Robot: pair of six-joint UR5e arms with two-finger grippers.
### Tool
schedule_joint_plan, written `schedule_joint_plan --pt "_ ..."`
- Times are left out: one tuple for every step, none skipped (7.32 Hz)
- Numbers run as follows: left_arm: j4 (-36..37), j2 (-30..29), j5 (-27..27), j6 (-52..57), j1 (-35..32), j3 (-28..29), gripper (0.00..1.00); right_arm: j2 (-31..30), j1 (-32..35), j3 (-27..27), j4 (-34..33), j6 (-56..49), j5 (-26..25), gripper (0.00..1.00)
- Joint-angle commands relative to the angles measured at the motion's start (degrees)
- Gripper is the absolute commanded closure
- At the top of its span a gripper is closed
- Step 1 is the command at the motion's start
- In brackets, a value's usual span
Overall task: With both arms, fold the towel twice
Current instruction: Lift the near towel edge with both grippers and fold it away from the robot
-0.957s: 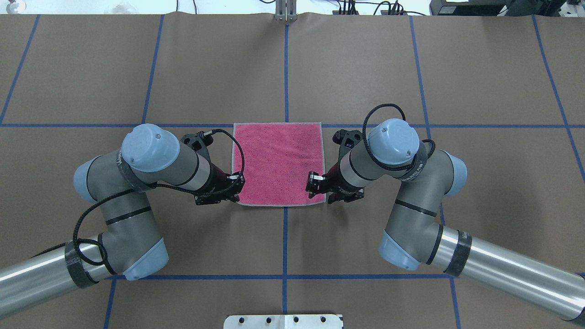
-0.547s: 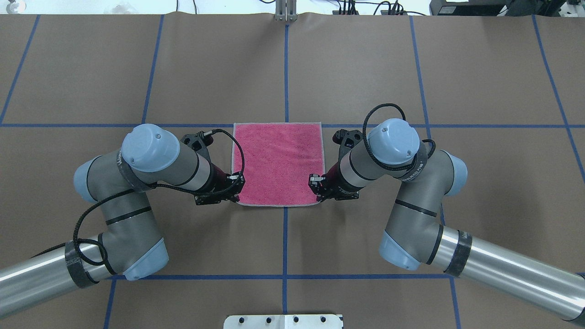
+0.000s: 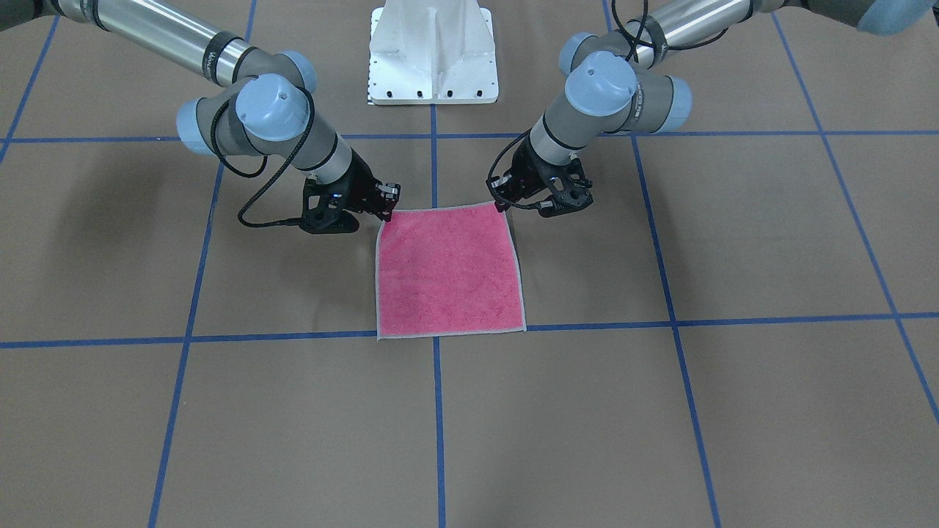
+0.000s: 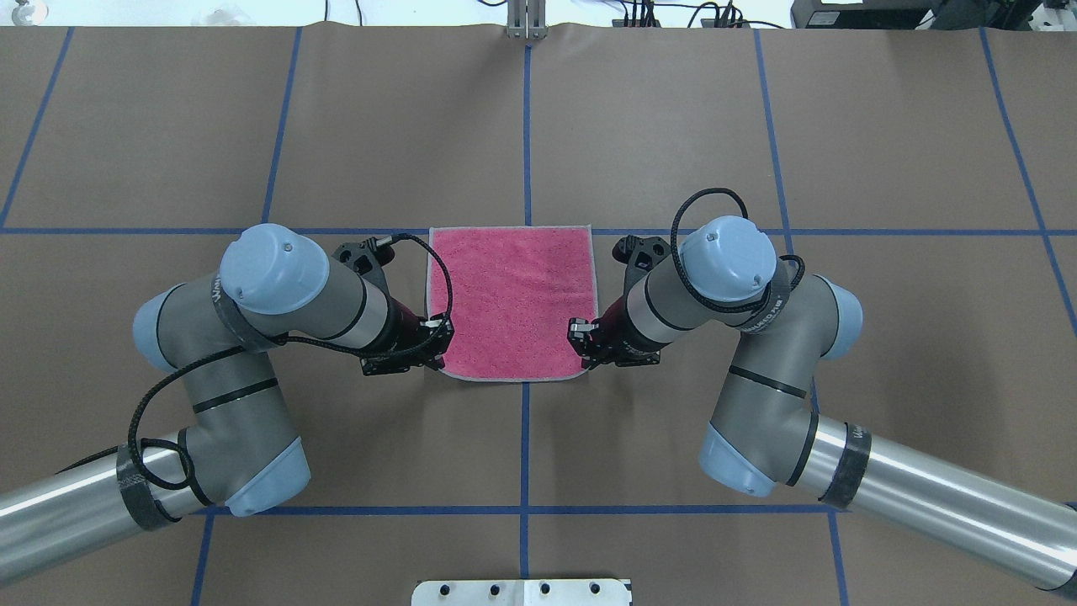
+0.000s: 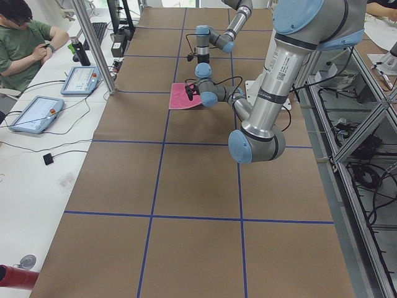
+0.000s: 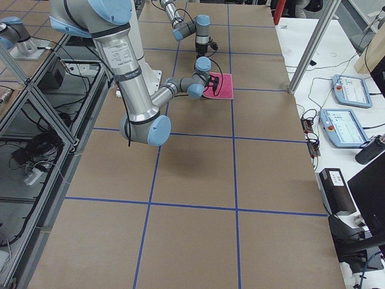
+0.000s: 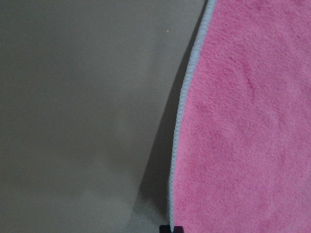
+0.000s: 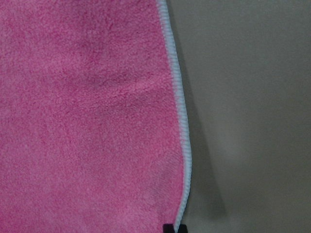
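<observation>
Pinching the towel (image 4: 513, 299) at its near corners, left hand (image 4: 436, 360) and right hand (image 4: 582, 358) clamp it.

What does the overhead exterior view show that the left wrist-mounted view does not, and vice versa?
Only the overhead view shows the whole square pink terry-cloth towel and the black right end effector at a corner. Only the wrist view shows the light grey stitched edging up close, with its shadow. Both show pink cloth, the brown table cover and part of the black left end effector.
</observation>
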Motion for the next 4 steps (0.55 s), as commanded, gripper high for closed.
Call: schedule_joint_plan --pt "0.0 -0.1 -0.2 0.2 -0.9 -0.2 1.00 0.0 1.4 0.4 0.7 0.0 0.0 1.00" --pt "0.0 -0.1 -0.2 0.3 -1.7 -0.1 1.00 0.0 2.2 0.4 2.2 0.1 0.0 1.00" --pt "0.0 -0.1 -0.2 0.3 -2.6 -0.2 1.00 0.2 3.0 0.4 2.2 0.0 -0.1 1.00" --pt "0.0 -0.2 -0.2 0.4 -3.3 -0.1 1.00 0.2 3.3 0.4 2.2 -0.1 -0.2 1.00"
